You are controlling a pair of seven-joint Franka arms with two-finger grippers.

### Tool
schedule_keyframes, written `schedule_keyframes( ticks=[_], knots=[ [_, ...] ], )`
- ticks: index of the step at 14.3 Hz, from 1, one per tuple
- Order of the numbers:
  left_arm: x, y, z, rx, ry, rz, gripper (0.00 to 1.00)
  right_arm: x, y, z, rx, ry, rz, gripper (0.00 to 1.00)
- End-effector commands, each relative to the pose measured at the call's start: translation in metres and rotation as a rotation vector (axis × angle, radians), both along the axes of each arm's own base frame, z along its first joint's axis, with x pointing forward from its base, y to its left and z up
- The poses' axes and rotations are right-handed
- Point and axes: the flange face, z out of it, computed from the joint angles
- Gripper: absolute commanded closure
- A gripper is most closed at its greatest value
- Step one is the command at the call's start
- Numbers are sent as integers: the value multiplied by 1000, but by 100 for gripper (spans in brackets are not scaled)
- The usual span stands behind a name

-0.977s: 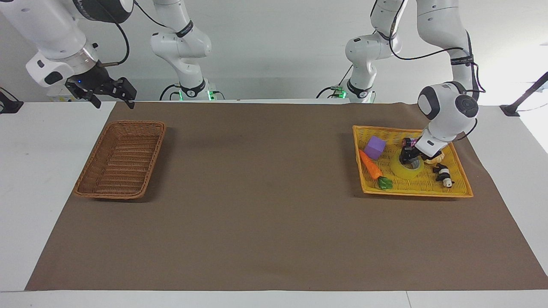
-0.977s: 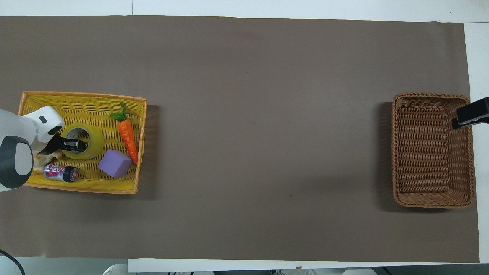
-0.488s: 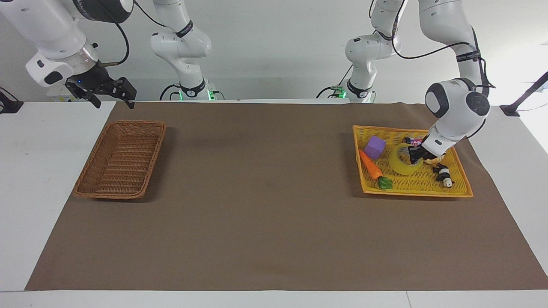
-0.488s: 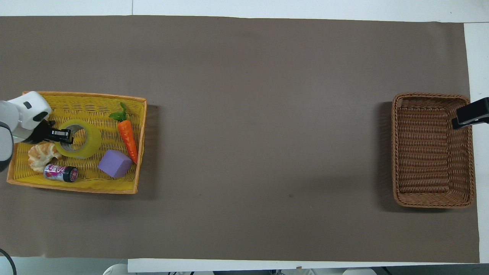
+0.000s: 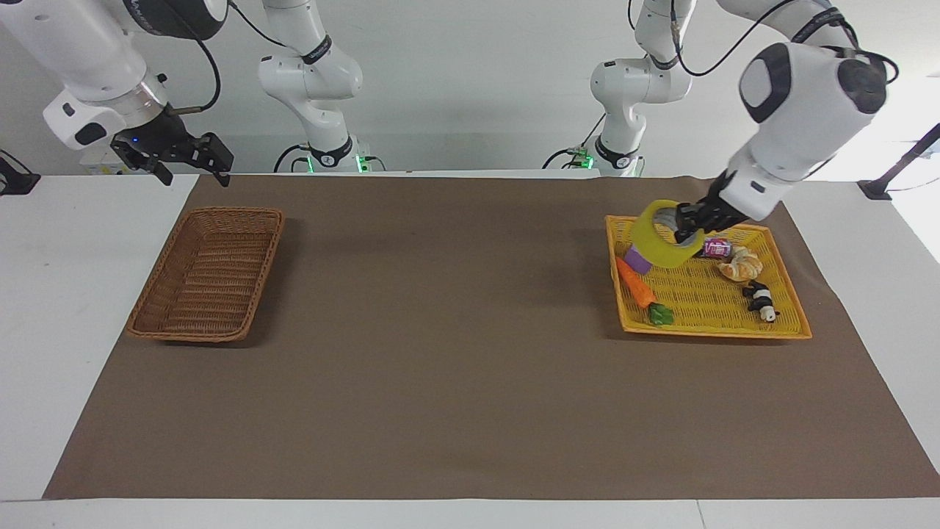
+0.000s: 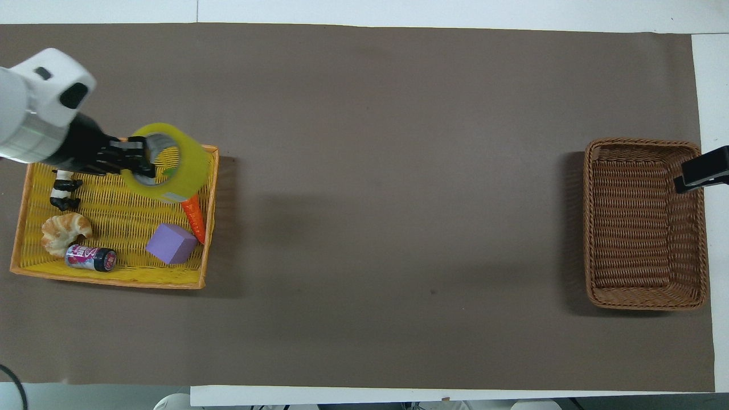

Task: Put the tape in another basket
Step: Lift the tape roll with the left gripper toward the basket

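Note:
The tape [image 5: 651,241], a yellow roll with a pale core, hangs tilted in my left gripper [image 5: 683,224], which is shut on the roll's wall with one finger inside the core. It is up in the air over the yellow tray's [image 5: 705,312] edge that faces the right arm's end of the table. In the overhead view the tape [image 6: 193,166] and the left gripper [image 6: 142,162] cover the tray's corner. The brown wicker basket [image 5: 233,211] sits at the right arm's end, with nothing in it [image 6: 646,225]. My right gripper [image 5: 187,158] waits open in the air beside that basket.
In the yellow tray [image 6: 114,205] lie a carrot [image 6: 195,215], a purple block [image 6: 171,244], a croissant [image 6: 65,230], a small can [image 6: 91,257] and a black-and-white toy [image 6: 64,191]. Brown mat stretches between tray and basket.
My left gripper has lifted the tape off the tray floor, up and toward the tray's edge on the right arm's side. The right arm has not moved.

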Motion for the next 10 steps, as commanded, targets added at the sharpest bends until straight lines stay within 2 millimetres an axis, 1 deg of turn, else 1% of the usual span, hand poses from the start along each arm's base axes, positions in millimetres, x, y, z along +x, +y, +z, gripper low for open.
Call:
schedule_keyframes(
  ticks=[1,2,3,4,6,7,10],
  knots=[
    [-14,-63,1,-105,-39,24,91,-6,6,0,34,6,89,1],
    [-17,-81,6,-174,-24,94,96,-4,9,1,98,-10,135,1],
    [-27,-108,11,-215,-18,146,100,-3,13,-1,199,-28,149,1],
    [-32,-122,11,-225,-31,173,100,-3,15,0,264,-39,137,1],
    [-35,-122,8,-223,-28,181,100,-2,27,-4,398,-51,132,1],
    [-36,-121,5,-219,-22,182,100,-5,33,-4,472,-64,124,1],
    [-35,-116,2,-215,-15,193,100,-17,49,-24,746,-120,30,1]
  ],
)
